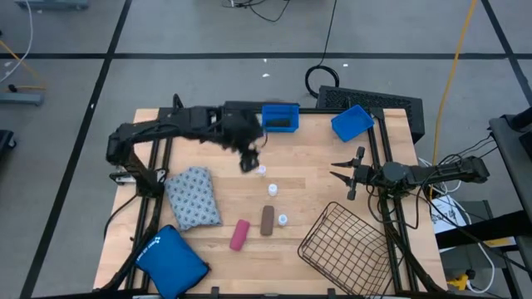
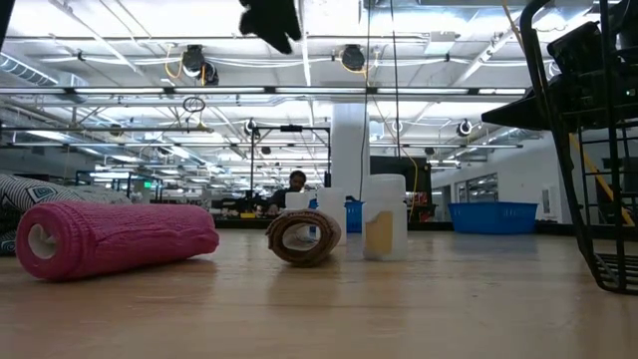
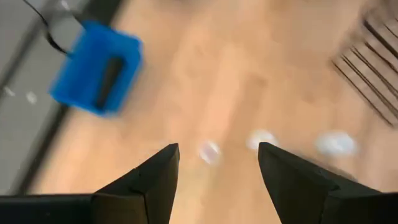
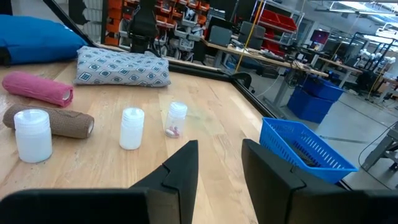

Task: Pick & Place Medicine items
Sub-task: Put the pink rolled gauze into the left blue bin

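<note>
The left tool (image 1: 248, 160) hangs above the surface (image 1: 316, 166) with its fingers about half open and nothing between them. In its own wrist view the two dark fingers (image 3: 152, 180) frame a small white vial (image 3: 209, 151) that lies almost straight below the gap, so that vial (image 1: 261, 170) is the medicine item nearest to it, just beside the tool on the side toward the wire basket (image 1: 345, 245). Two more vials follow in a loose line running away from the left tool toward that basket: the second vial (image 1: 272, 189) a little farther on, then the third vial (image 1: 283, 219), which sits just beside the brown roll (image 1: 267, 220). The brown roll and the pink roll (image 1: 239, 235) lie side by side, near but apart, both with their long axes pointing roughly from the basket's near edge toward the blue bin (image 1: 280, 118) at the back of the surface. The patterned soft pack (image 1: 193, 197) lies on the far side of the rolls from the basket. The right tool (image 1: 342, 174) waits beside the basket's back corner, fingers parted and empty, well apart from the first vial; by my judgement the left arm is much the better placed for it, needing mostly a straight descent.
</note>
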Controlling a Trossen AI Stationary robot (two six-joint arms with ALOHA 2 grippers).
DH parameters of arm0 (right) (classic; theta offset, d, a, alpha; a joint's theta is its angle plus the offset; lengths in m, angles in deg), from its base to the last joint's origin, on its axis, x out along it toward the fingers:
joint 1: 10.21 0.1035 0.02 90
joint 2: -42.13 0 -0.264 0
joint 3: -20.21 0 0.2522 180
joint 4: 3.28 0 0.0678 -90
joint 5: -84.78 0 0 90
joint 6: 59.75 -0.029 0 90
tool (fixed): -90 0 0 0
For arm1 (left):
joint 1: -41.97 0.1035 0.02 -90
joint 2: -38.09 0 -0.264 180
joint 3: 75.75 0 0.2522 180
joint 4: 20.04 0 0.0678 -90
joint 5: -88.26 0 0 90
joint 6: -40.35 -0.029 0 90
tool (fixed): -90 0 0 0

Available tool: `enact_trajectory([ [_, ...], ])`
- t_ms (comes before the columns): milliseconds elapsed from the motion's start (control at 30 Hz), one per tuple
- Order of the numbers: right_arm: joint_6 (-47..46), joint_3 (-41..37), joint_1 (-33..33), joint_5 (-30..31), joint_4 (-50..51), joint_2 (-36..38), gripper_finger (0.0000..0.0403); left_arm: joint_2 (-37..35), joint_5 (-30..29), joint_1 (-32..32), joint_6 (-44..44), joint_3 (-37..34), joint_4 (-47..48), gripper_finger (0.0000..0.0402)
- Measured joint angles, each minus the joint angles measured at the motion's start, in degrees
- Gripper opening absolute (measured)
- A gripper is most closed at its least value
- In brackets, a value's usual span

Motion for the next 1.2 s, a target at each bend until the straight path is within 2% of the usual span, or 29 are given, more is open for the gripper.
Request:
enact_trajectory([
  [133,0.0,0.01,0.0,0.0,0.0,0.0,0.0116,0.64,-0.01,-7.8,9.13,0.0,6.2,0.023],
  [300,0.0,0.01,-0.02,0.0,0.0,-0.02,0.0116,3.42,-0.7,-17.71,22.26,-0.09,8.19,0.023],
  [533,0.0,0.0,-0.01,0.0,0.0,-0.02,0.0116,9.71,-10.31,-30.53,46.93,-0.09,8.25,0.023],
  [633,0.0,0.0,-0.01,0.0,0.01,0.0,0.0116,13.17,-11.04,-34.0,58.27,-0.09,8.3,0.023],
  [800,0.0,0.01,0.0,0.02,0.02,0.0,0.0116,18.91,-5.63,-35.76,70.16,-0.09,8.45,0.023],
  [1033,0.0,0.01,0.0,0.0,0.02,0.0,0.0116,24.8,-0.63,-34.11,73.82,-0.09,8.86,0.023],
  [1200,0.0,0.01,-0.01,0.01,0.02,0.0,0.0116,26.57,0.23,-33.76,77.18,-0.09,10.85,0.023],
])
